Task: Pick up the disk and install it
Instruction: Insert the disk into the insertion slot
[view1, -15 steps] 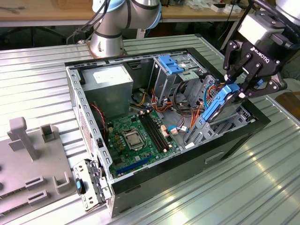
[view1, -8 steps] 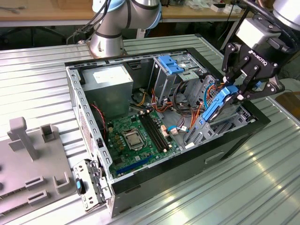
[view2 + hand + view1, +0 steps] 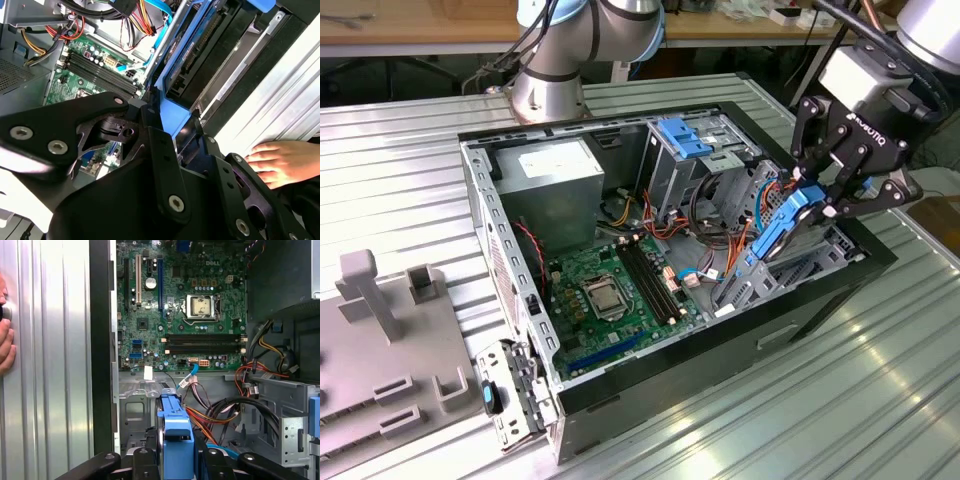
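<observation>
While my black two-finger gripper [image 3: 820, 203] clamps the dark, blue-railed flat hard drive [image 3: 775, 238], I see it tilted over the open grey computer case [image 3: 480, 190], at the exterior view's right.

- The disk [image 3: 177, 437] is partly covered by the gripper [image 3: 177, 461] clamped on it.
- A person's hand [image 3: 6, 342] is cut by the picture's edge in the first wrist view.

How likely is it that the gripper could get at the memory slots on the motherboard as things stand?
Probably not for grasping: the gripper is shut on the disk, so its jaws are taken. The space above the memory slots looks open.
</observation>
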Motion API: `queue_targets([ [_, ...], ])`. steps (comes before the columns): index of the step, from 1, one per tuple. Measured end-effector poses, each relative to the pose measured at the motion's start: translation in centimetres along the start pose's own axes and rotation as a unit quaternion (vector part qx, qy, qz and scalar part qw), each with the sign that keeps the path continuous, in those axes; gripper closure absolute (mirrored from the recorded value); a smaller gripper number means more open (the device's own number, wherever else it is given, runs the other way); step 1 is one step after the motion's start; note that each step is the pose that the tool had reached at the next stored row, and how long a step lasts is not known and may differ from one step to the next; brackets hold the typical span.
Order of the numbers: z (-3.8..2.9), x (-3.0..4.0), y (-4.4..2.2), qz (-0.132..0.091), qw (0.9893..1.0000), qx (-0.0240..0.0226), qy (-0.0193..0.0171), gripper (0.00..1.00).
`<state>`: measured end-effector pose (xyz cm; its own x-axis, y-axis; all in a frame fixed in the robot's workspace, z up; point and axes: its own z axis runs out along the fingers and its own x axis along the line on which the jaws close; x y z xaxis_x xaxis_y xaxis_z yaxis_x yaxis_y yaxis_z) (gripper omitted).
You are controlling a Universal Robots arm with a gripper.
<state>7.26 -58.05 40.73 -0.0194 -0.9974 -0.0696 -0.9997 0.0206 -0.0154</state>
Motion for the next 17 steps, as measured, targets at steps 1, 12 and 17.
queue_targets([
  [1, 0.06, 0.0, 0.0, 0.0, 1.0, 0.0, 0.0, 0.63],
  [12, 1.18, 0.08, 0.02, 0.0, 1.0, 0.0, -0.0001, 0.63],
  [17, 1.64, 0.11, 0.03, 0.0, 1.0, 0.0, -0.0001, 0.63],
])
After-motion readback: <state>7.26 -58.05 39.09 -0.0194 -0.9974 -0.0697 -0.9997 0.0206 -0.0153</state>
